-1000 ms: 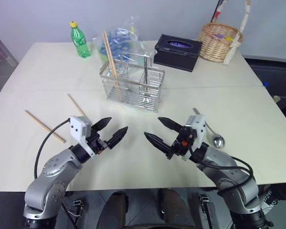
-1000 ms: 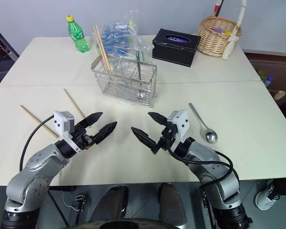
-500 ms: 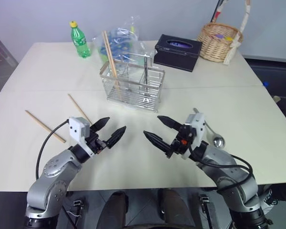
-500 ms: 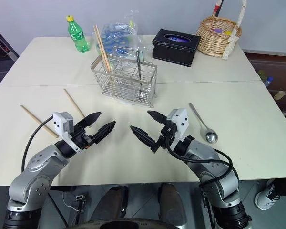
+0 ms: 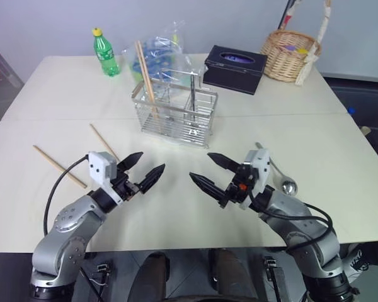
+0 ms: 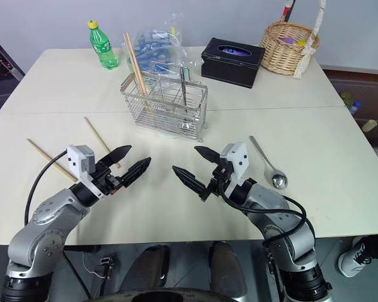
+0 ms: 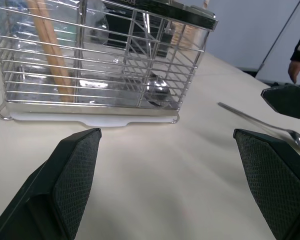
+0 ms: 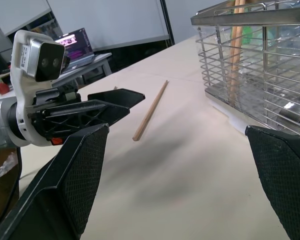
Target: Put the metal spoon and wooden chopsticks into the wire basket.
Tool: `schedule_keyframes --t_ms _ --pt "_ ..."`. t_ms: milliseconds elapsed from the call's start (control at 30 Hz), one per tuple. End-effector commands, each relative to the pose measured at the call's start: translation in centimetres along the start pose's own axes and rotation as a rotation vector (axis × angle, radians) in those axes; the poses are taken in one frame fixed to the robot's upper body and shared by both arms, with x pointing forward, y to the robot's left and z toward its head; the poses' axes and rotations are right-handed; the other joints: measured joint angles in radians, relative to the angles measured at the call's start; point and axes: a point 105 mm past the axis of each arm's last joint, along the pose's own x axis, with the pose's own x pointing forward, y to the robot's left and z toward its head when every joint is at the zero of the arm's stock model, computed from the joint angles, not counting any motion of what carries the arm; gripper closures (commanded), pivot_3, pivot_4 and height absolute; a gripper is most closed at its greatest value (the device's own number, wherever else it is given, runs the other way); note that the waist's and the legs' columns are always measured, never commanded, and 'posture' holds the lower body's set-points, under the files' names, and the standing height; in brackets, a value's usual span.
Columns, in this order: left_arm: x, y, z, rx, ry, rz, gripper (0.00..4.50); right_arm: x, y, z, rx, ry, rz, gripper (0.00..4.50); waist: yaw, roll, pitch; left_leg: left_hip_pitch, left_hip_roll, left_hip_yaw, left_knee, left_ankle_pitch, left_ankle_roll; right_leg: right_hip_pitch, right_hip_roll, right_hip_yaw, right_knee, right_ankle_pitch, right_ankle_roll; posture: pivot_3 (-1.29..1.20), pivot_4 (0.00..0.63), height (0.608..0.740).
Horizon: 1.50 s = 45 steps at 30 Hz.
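Your left gripper [image 5: 143, 173] hangs just above the table [image 5: 63, 94] near its front edge, jaws spread wide and holding nothing. Your right gripper [image 5: 208, 171] faces it from the other side, jaws equally wide and empty; the two point toward each other with a gap between them.

The wire basket [image 5: 174, 111] stands upright near the middle of the table, beyond both grippers. Two wooden chopsticks [image 5: 145, 75] already stand in its left compartment, leaning toward the far left corner. Two loose chopsticks lie flat on the table's left side: one [image 5: 58, 166] near the left edge, another [image 5: 103, 141] between it and the basket, just beyond your left gripper.

The metal spoon [image 6: 268, 165] lies on the table's right side, just beyond your right wrist, bowl toward the front edge, handle pointing back toward the basket.

Along the far edge you have a green bottle [image 5: 105, 53], a plastic bag [image 5: 160, 51], a black tissue box [image 5: 235, 68] and a wicker basket [image 5: 290, 55].
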Motion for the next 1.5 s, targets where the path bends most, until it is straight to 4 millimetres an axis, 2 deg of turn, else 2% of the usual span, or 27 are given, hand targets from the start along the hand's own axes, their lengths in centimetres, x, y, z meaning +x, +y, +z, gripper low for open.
schedule_keyframes --t_ms 33,267,533,733,867,1033,1167,1367,1500 --pt "-0.4 -0.1 2.7 0.064 -0.050 -0.029 0.05 -0.1 -0.5 0.9 -0.037 -0.026 -0.001 0.00 0.000 0.000 0.000 0.000 0.000 0.000 0.000 0.000 0.000 0.000 0.000 0.000 0.000 0.000 0.000 0.00 0.150 0.740" --pt "-1.4 0.7 5.1 0.137 -0.025 -0.110 0.05 -0.5 -1.5 1.1 -0.062 -0.017 -0.020 0.00 -0.001 0.000 0.000 0.000 0.000 0.000 0.000 0.000 0.000 0.000 0.000 0.000 0.000 0.000 0.000 0.00 0.150 0.740" --pt "-1.7 -1.8 7.5 0.173 0.049 -0.398 0.05 -0.6 -1.7 1.0 -0.064 -0.013 -0.035 0.00 -0.002 0.001 0.000 0.000 0.000 0.000 0.000 0.000 0.000 0.000 0.000 0.000 0.000 0.000 0.000 0.00 0.150 0.740" --pt "-0.6 -2.3 9.1 0.202 0.027 -0.468 0.05 -1.2 -3.1 1.8 -0.117 0.013 -0.077 0.00 -0.002 0.001 0.001 0.000 0.000 0.000 0.000 0.000 0.000 0.000 0.000 0.000 0.000 0.000 0.000 0.00 0.150 0.740" --pt "0.0 -2.2 8.6 0.192 0.021 -0.473 0.05 -2.6 -6.0 1.7 -0.216 0.139 -0.167 0.00 -0.004 0.001 0.001 0.000 0.000 0.000 0.000 0.000 0.000 0.000 0.000 0.000 0.000 0.000 0.000 0.00 0.150 0.740" --pt "0.2 -2.3 7.7 0.167 0.020 -0.476 0.05 -6.0 -10.1 1.4 -0.284 0.305 -0.290 0.00 0.000 0.001 0.001 -0.001 0.000 0.000 0.000 0.000 0.000 0.000 0.000 0.000 0.000 0.000 0.000 0.00 0.150 0.740" --pt "0.3 -2.3 7.3 0.166 0.024 -0.475 0.05 -8.2 -12.3 1.8 -0.291 0.422 -0.323 0.00 -0.001 0.001 0.001 -0.001 0.000 0.001 0.000 0.000 0.000 0.000 0.000 0.000 0.000 0.000 0.000 0.00 0.150 0.740" --pt "0.5 -2.8 6.7 0.168 0.005 -0.467 0.05 -10.5 -16.1 2.4 -0.223 0.516 -0.477 0.00 -0.003 0.001 0.001 0.000 0.000 0.001 0.000 0.000 0.000 0.000 0.000 0.000 0.000 0.000 0.000 0.00 0.150 0.740" --pt "0.4 -3.3 6.5 0.171 -0.004 -0.463 0.05 -11.0 -17.6 2.1 -0.110 0.547 -0.552 0.00 0.000 0.001 0.001 -0.001 0.000 0.001 0.001 0.000 0.000 0.000 0.000 0.000 0.000 0.000 0.000 0.00 0.150 0.740"
